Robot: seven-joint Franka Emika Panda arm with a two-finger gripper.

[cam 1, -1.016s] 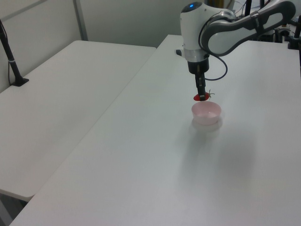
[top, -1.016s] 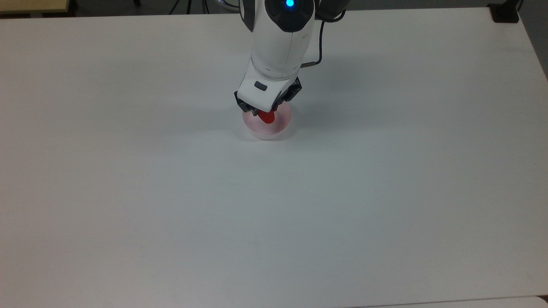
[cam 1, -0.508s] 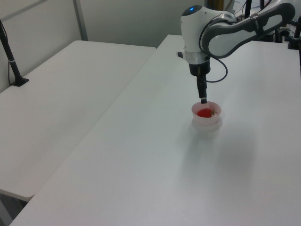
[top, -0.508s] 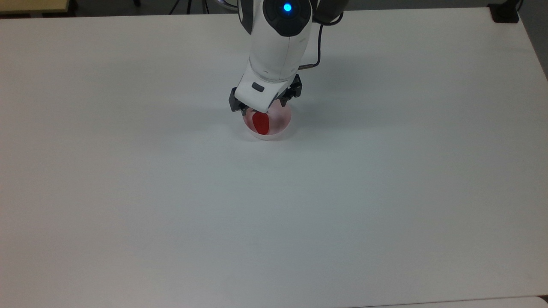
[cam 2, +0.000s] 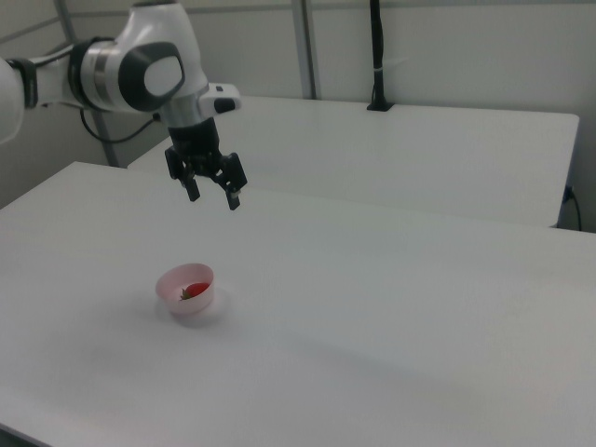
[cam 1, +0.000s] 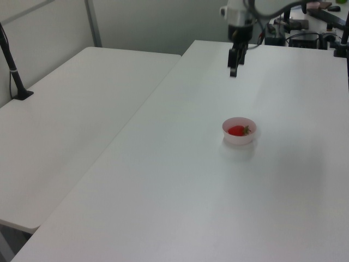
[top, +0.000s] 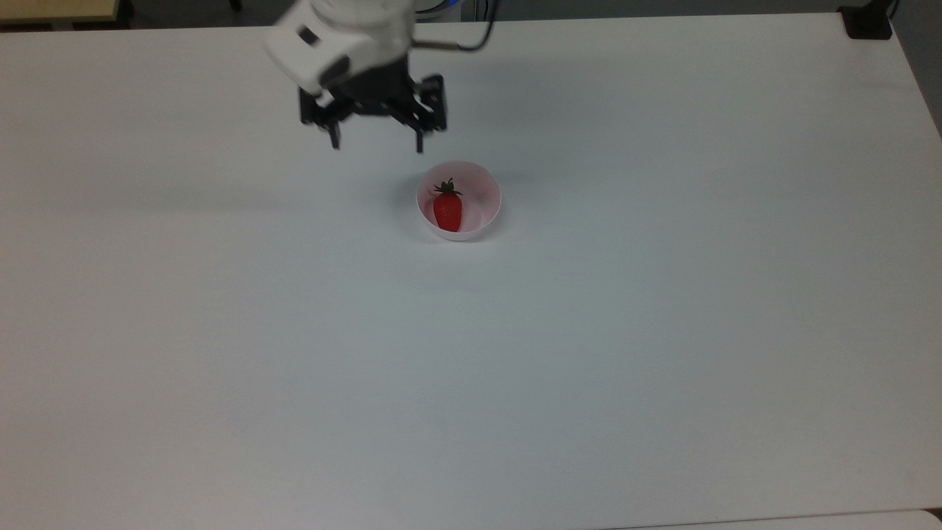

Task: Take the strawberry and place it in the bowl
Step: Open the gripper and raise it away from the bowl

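The red strawberry (top: 447,209) with its dark green cap lies inside the pale pink bowl (top: 486,185), which stands on the white table. The left view has the strawberry (cam 1: 236,130) in the bowl (cam 1: 239,139), and so does the right view, with the strawberry (cam 2: 194,291) in the bowl (cam 2: 177,279). My gripper (top: 377,146) hangs open and empty, high above the table, up and to the top view's left of the bowl. It is also high over the table in the left view (cam 1: 233,70) and the right view (cam 2: 213,197).
The white table (top: 589,353) spreads wide around the bowl. A second white table (cam 1: 71,109) stands beside it on the left view's left. A black post base (top: 868,22) sits at the table's far corner on the top view's right.
The gripper let the strawberry fall into the bowl, then rose and swung away toward the top view's upper left. The strawberry now lies still in the bowl.
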